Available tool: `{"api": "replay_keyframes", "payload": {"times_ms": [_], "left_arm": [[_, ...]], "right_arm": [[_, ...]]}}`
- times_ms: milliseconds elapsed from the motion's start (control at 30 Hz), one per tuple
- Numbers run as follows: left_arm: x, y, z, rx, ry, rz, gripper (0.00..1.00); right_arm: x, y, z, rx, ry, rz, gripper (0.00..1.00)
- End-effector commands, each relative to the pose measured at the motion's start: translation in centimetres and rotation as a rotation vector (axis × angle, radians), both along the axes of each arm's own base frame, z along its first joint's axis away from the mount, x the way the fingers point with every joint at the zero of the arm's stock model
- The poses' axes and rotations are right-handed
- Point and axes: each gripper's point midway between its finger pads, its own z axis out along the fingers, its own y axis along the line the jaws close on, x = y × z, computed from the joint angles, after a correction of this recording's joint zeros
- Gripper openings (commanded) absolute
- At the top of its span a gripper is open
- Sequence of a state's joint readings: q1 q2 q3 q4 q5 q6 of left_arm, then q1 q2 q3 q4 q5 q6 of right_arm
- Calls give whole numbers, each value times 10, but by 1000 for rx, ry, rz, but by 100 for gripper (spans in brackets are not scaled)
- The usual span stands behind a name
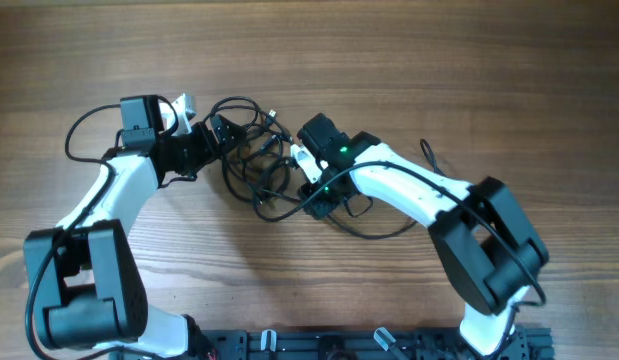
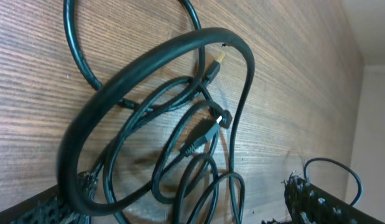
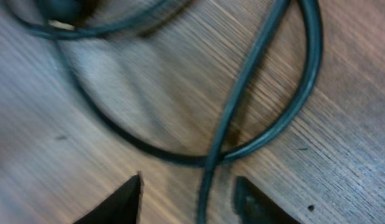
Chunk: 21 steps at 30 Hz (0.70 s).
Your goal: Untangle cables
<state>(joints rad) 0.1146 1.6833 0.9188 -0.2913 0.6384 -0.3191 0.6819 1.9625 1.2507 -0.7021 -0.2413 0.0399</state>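
Observation:
The cables (image 1: 251, 160) lie bunched in a knot of thin black loops at the table's middle, between my two grippers. My left gripper (image 1: 217, 132) is at the knot's left edge, open. In the left wrist view its fingers (image 2: 180, 208) stand wide apart, a thick loop (image 2: 86, 118) passes close by the left finger, and two plugs (image 2: 201, 132) lie among the loops. My right gripper (image 1: 311, 185) is at the knot's right edge, low over the wood. It is half open (image 3: 189, 193) and closing, with one cable strand (image 3: 226, 124) running between its fingertips.
One cable loop (image 1: 384, 228) trails out to the right under my right arm. The arms' own thicker wires arch by the left wrist (image 1: 81, 128) and the right forearm (image 1: 430, 152). The arm base rail (image 1: 319, 345) runs along the front edge.

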Motion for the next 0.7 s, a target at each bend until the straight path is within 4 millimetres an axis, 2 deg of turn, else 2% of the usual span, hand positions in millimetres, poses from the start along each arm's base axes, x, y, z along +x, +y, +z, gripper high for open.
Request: {"api": "replay_keyframes", "payload": {"times_ms": [0,67,100,133,200,233,300,367,433,467,567,633,667], "left_arm": [[-1,1,11,17,-32,-20,100],[-3,0,14,15,-28,-17,100],[-4,1,20,21,-32,-14,100],[-5,3,23,35,-31,-6,100],[-12,27,39,177,-9,75,100],[-18,44,47,271,3,130,100],[-36,58,63,355,35,177,100],[-50,58,64,354,81,185,100],[-63,35,59,262,143,145,100],[-69,19,53,241,166,93,100],[-79,-9,40,241,195,-1,100],[-84,-36,31,253,208,-90,100],[-83,-42,26,261,210,-107,100]], "right_arm": [[0,-8,-14,-57,6,-21,29],[1,-9,-14,-56,6,-23,8],[1,-9,-14,-57,8,-31,4],[1,-10,-14,-59,11,-36,4],[3,-14,-15,-86,6,-77,4],[4,-15,-15,-91,2,-86,4],[5,-14,-15,-85,-4,-87,4],[6,-13,-15,-84,-2,-105,4],[8,-11,-11,-62,5,-107,4],[12,-6,2,-11,18,-116,4],[23,13,60,206,47,-131,4],[26,12,105,344,49,-141,4],[23,8,118,374,56,-146,4]]}}
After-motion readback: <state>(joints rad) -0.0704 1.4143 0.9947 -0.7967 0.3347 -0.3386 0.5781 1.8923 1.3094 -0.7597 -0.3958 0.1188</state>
